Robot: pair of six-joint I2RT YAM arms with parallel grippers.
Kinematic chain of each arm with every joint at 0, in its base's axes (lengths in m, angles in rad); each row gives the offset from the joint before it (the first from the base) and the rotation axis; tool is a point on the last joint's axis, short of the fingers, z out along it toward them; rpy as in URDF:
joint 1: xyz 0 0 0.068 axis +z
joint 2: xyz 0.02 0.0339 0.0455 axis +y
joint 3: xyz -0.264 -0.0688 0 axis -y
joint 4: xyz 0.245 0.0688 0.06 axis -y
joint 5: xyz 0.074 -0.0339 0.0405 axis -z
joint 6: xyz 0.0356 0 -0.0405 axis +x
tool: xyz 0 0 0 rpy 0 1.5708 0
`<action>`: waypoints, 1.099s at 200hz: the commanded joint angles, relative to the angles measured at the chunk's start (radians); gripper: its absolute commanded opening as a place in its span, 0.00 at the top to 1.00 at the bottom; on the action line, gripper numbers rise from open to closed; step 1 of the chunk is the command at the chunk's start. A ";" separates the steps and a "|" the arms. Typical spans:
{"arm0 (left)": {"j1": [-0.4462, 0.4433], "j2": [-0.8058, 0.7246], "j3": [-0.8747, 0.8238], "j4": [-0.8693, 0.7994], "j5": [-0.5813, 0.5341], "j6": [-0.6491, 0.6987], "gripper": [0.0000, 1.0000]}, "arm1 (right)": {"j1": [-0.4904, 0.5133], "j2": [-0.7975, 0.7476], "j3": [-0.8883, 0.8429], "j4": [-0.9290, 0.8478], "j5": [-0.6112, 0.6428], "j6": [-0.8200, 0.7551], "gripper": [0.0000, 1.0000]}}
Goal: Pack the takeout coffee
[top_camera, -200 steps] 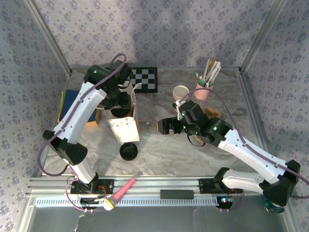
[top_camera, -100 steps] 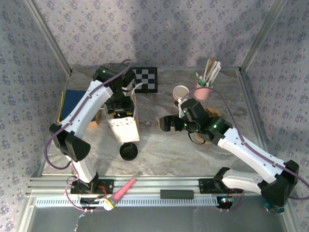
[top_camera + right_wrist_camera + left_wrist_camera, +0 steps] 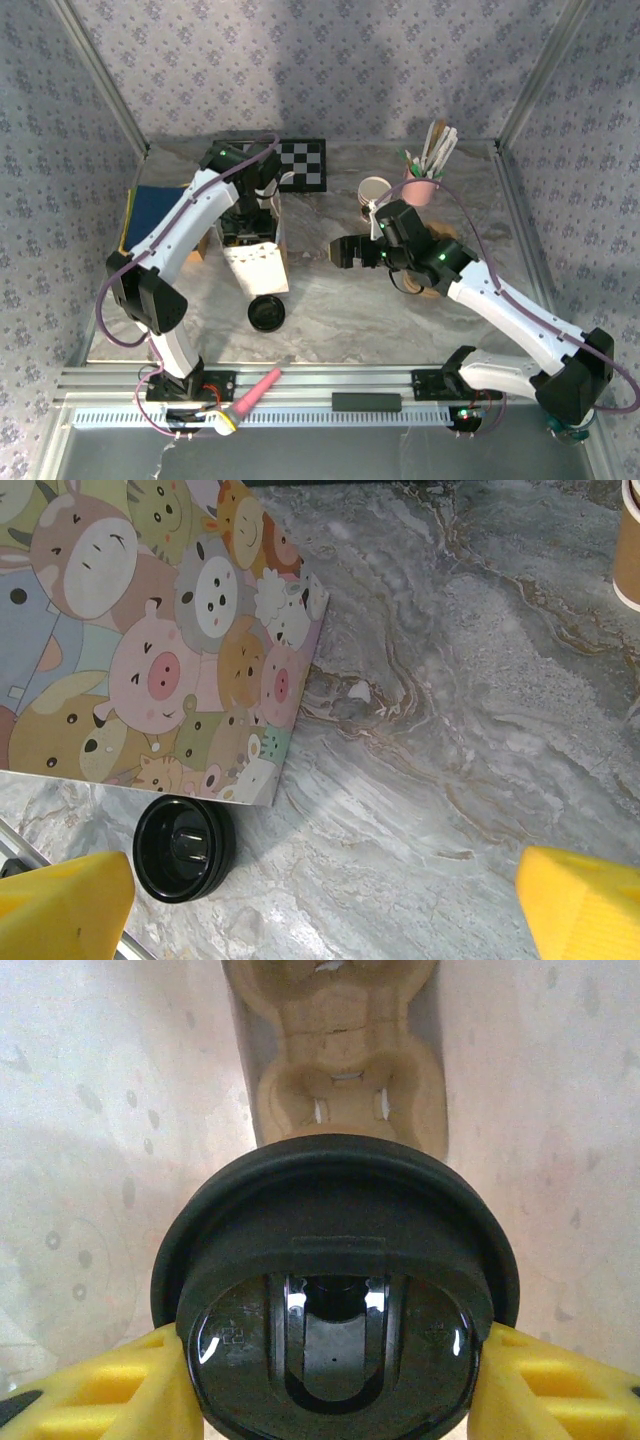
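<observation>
Seen from above in the left wrist view, the takeout coffee [image 3: 335, 1300] carries a black lid, and its paper wall is hidden under that lid. My left gripper [image 3: 335, 1365] is shut on it, yellow fingers [image 3: 95, 1390] pressed to both sides of the lid's rim. Below it a pulp cup carrier [image 3: 345, 1090] lies on the floor of the bag. From the top, the left gripper [image 3: 248, 215] hangs inside the open paper bag [image 3: 258, 265]. My right gripper [image 3: 345, 253] stands open over bare table to the right of the bag, nothing between its fingers [image 3: 60, 900].
A loose black lid [image 3: 267, 314] lies by the bag's near corner, also in the right wrist view [image 3: 183, 847]. A stack of paper cups [image 3: 375, 190], a pink utensil cup [image 3: 422, 188] and a checkerboard [image 3: 300, 165] stand at the back. A blue block [image 3: 150, 210] sits left.
The left arm has come down, bringing its wrist lower over the bag's mouth. The right gripper has edged slightly towards the back, still open.
</observation>
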 commanded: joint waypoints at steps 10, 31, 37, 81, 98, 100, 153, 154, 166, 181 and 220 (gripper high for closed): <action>0.005 0.005 -0.018 -0.101 0.007 -0.024 0.47 | -0.018 0.009 -0.015 0.015 -0.029 -0.022 0.00; 0.008 0.002 -0.026 -0.094 0.008 -0.033 0.47 | -0.026 0.009 -0.015 0.011 -0.034 -0.025 0.00; 0.008 0.002 -0.028 -0.091 0.012 -0.035 0.47 | -0.029 0.007 -0.018 0.013 -0.036 -0.027 0.00; 0.017 0.005 -0.026 -0.083 0.015 -0.040 0.47 | -0.038 0.003 -0.037 0.021 -0.047 -0.028 0.00; 0.022 0.005 -0.026 -0.081 0.014 -0.040 0.47 | -0.039 0.004 -0.037 0.021 -0.047 -0.029 0.00; 0.022 0.006 -0.025 -0.082 0.016 -0.041 0.47 | -0.040 0.004 -0.038 0.021 -0.048 -0.030 0.00; 0.024 0.011 -0.028 -0.076 0.021 -0.036 0.47 | -0.044 0.000 -0.044 0.023 -0.050 -0.026 0.00; 0.024 0.011 -0.028 -0.076 0.021 -0.036 0.47 | -0.043 0.000 -0.044 0.023 -0.050 -0.025 0.00; 0.024 0.011 -0.026 -0.077 0.021 -0.033 0.47 | -0.044 0.000 -0.045 0.024 -0.050 -0.025 0.00; 0.023 0.011 -0.026 -0.081 0.022 -0.033 0.47 | -0.044 0.000 -0.047 0.023 -0.050 -0.024 0.00; 0.024 0.015 -0.023 -0.087 0.022 -0.025 0.47 | -0.043 -0.001 -0.051 0.027 -0.051 -0.021 0.00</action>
